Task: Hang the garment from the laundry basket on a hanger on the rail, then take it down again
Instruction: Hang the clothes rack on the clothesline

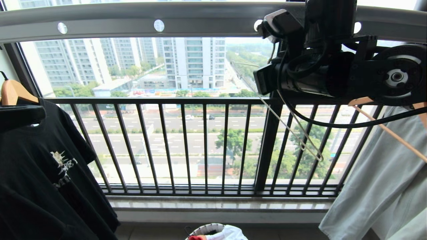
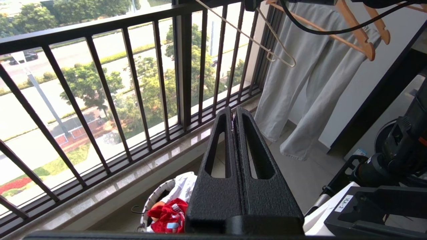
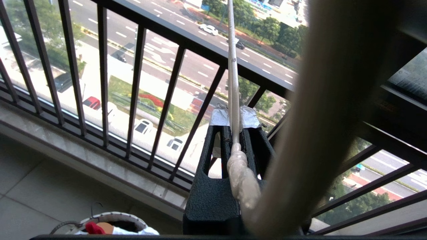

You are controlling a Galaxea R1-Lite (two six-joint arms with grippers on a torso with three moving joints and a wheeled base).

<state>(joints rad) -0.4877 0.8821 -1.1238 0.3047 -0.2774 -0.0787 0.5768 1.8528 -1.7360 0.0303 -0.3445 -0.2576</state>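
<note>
The grey rail (image 1: 133,25) with round holes runs across the top. Just under it at the right, my right gripper (image 1: 263,81) (image 3: 234,125) is shut on the neck of the cream wire hanger (image 1: 295,133) (image 3: 232,66), which slants down bare in front of the balcony bars. The arm hides the hanger's hook. The red garment (image 2: 168,215) (image 1: 196,237) lies crumpled in the laundry basket (image 2: 154,200) (image 1: 208,228) (image 3: 115,216) on the floor below. My left gripper (image 2: 233,111) is shut and empty, held at the far left, in front of the black T-shirt.
A black T-shirt (image 1: 40,173) on a wooden hanger (image 1: 13,93) hangs at the left. Pale trousers (image 1: 383,180) on another wooden hanger hang at the right. The black balcony railing (image 1: 200,143) stands behind. A white cloth (image 2: 181,186) also lies in the basket.
</note>
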